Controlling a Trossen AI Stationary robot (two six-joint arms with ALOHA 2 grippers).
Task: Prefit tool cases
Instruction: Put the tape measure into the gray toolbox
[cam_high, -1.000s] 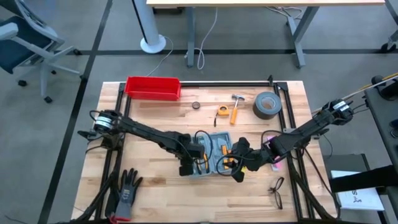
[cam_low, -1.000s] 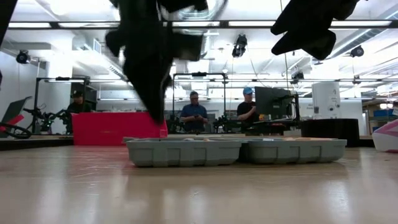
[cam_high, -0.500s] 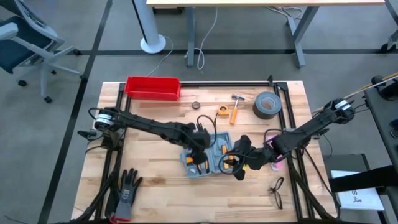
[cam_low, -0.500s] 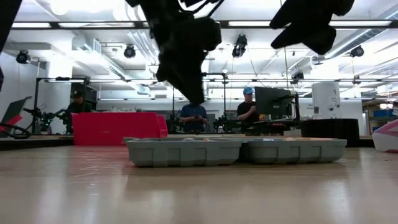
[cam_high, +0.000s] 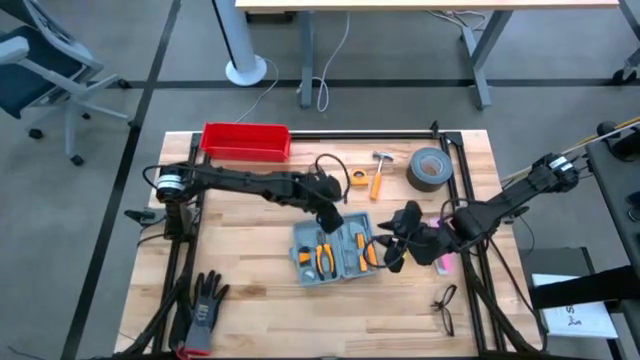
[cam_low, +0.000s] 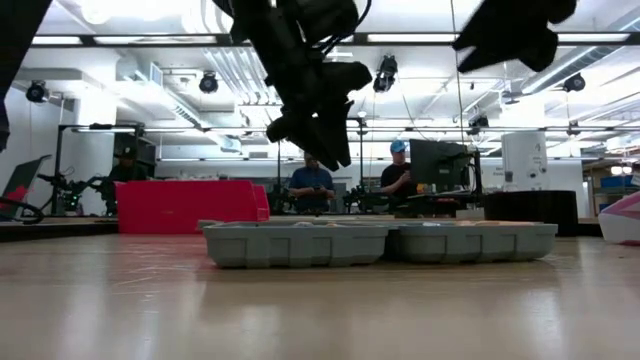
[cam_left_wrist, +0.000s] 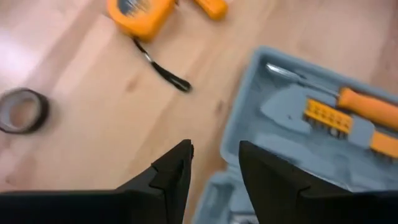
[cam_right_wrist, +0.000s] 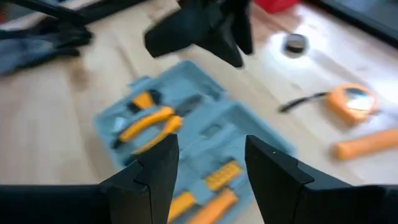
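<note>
the left gripper (cam_high: 330, 215) has lifted off the tool case (cam_high: 335, 250) and pulled back toward the red bin (cam_high: 246, 141); a second ago it was down over the case's left half. it now hangs just beyond the case's far edge, fingers (cam_left_wrist: 177, 171) parted with nothing between them. that reads as a tool just set in and let go, so the orange-handled pliers (cam_high: 322, 258) seem seated in the left half.

the case lies open and flat near the middle of the table (cam_high: 250, 250), both grey-blue halves side by side, well this side of the red bin. its grey moulded inside shows orange-handled pieces in both halves; from table level it looks like two shallow trays (cam_low: 380, 243) resting level.

the right gripper (cam_high: 392, 250) has backed off a little too, just right of the case, fingers (cam_right_wrist: 273, 168) spread and empty. beyond the case a tape measure (cam_high: 358, 178), hammer (cam_high: 380, 170) and roll of tape (cam_high: 429, 168) lie unpacked, so the fitting looks only partly done.
</note>
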